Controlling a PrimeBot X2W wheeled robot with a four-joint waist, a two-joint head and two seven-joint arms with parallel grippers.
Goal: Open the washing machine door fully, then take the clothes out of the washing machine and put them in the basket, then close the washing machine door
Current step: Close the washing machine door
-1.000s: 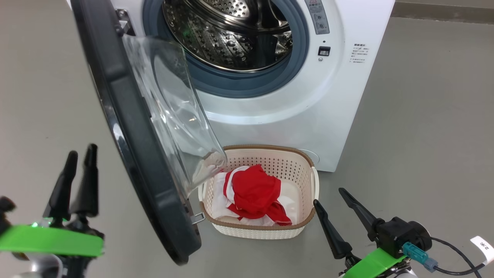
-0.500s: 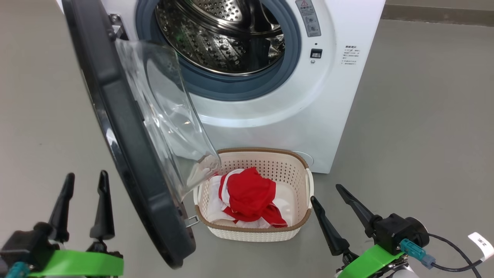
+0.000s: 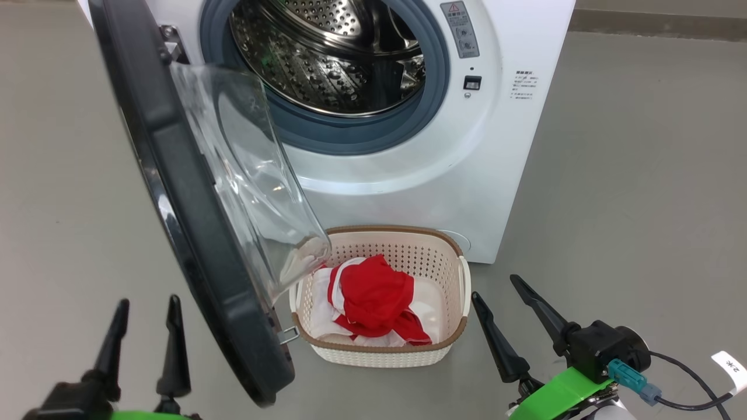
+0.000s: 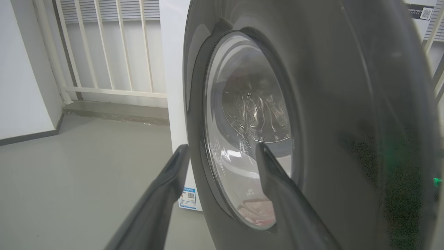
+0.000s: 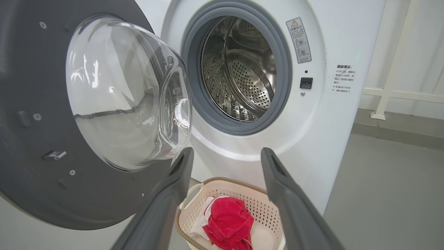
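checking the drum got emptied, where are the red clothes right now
The clothes lie in the basket on the floor before the washing machine, low centre in the head view, right of the open washing machine door.

Dark tapered fingers (image 3: 499,344), green bands (image 3: 557,392), teal connector (image 3: 624,373)

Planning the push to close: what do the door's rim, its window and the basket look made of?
Door rim: dark glossy plastic, probably; soft reflections show on it.
Window: clear glass or hard plastic, bulging, with sharp highlights.
Basket: cream moulded plastic, matte, perforated, with a brown woven-look rim.
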